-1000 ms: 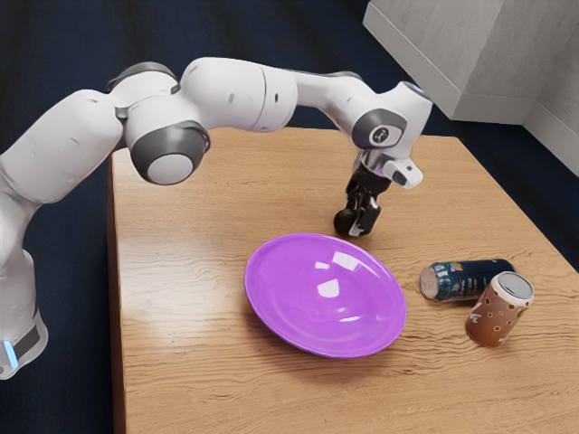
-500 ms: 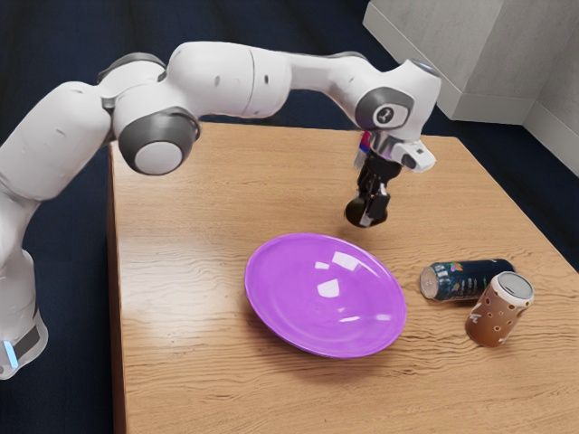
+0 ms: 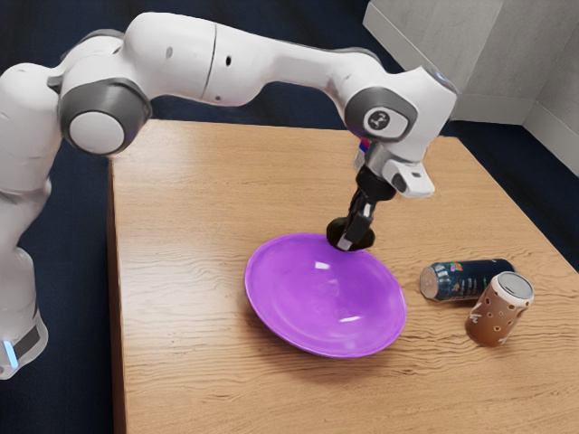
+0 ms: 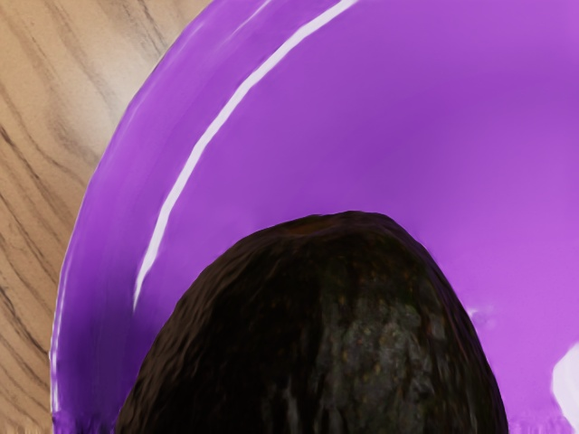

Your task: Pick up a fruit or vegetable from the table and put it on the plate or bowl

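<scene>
Hanging over the far rim of the bowl [image 3: 298,312], on the side toward the worktop's far edge, the avocado [image 4: 317,334] is clear of the wood and not yet resting on anything. The fingers [image 3: 355,226] are closed on it from two sides, set narrow around the dark fruit at their tips. The wrist view shows its pebbly, near-black skin with the purple bowl close beneath.

Judging by that skin, it should give decent friction and is unlikely to slide out of a firm pinch. The fruit is probably moderately heavy for its bulk and fairly stiff, though a ripe one would bruise if squeezed hard. Its egg shape is the awkward part. The widest belly gives the most even contact, while a hold nearer a tapered end could let it squirt free. Once let go, it is likely to roll down the bowl's smooth, glossy slope toward the middle, so a low release over the inner wall looks safer than a drop at the rim.

The bowl sits about mid-worktop [image 3: 199,235], somewhat nearer the front edge. Beside it, toward the edge at the exterior view's right, a blue can [image 3: 466,278] lies on its side. A brown spotted can [image 3: 498,309] stands tilted just in front, apparently touching it. The white arm [image 3: 271,68] reaches in over the edge at the exterior view's left.
</scene>
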`<state>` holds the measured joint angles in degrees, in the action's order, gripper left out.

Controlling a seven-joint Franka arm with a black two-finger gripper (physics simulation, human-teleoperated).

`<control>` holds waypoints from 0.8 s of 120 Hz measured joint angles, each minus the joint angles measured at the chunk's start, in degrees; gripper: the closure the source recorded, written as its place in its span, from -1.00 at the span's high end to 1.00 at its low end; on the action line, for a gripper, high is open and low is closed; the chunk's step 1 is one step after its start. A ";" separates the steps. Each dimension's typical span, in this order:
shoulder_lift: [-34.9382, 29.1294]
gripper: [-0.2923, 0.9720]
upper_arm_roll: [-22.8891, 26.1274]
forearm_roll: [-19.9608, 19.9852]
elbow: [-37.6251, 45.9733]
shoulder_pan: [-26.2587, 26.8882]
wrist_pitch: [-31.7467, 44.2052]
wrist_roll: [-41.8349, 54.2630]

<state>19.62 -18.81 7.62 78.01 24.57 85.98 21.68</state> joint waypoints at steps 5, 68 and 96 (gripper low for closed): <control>-2.25 -0.06 -0.04 -0.93 2.76 0.59 0.08 0.15; -2.69 0.42 0.46 -3.11 7.29 6.95 2.67 2.82; -8.02 0.51 -0.45 -4.99 6.95 6.66 -2.44 8.09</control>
<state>11.60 -19.26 2.63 84.96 31.23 83.54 29.77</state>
